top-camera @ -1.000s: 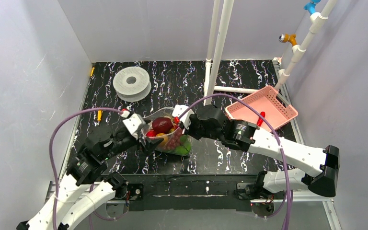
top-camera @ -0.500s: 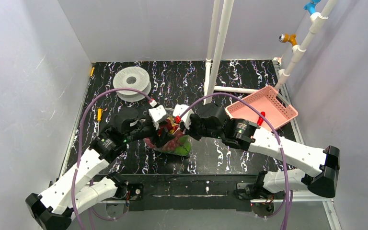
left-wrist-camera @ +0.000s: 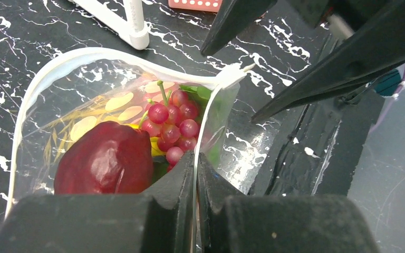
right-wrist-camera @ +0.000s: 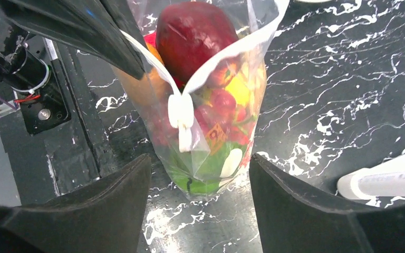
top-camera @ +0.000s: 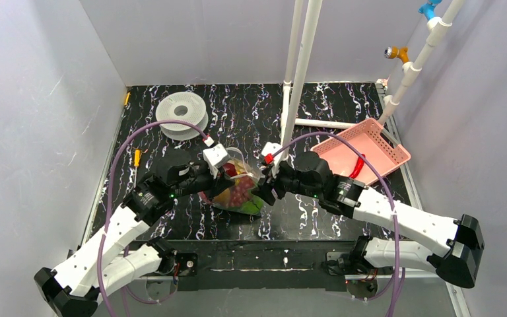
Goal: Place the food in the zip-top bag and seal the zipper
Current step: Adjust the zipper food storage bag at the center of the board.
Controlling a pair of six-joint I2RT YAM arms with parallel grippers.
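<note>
The zip-top bag [top-camera: 239,193] stands on the black mat between my two grippers, its mouth gaping. Inside lies the food: a dark red fruit [left-wrist-camera: 105,163], red grapes [left-wrist-camera: 171,126] and green and yellow pieces [right-wrist-camera: 211,174]. My left gripper [left-wrist-camera: 195,158] is shut on the near side of the zipper [left-wrist-camera: 84,55], the white strip pinched between its jaws. A white slider tab [right-wrist-camera: 181,113] hangs at the strip's end. My right gripper [right-wrist-camera: 199,168] is open just beside the bag, touching nothing. From above, the left gripper [top-camera: 228,179] is at the bag's left and the right gripper [top-camera: 264,191] at its right.
A pink latticed basket [top-camera: 370,142] sits tilted at the back right with a red piece [top-camera: 357,165] at its edge. A grey-white spool [top-camera: 181,113] lies back left. White pipes [top-camera: 300,66] rise behind the bag. A small yellow object [top-camera: 136,158] lies by the left wall.
My left arm swung in from the left and shut on the bag's mouth edge. My right gripper opened, let the bag go and drew back a little to the right.
</note>
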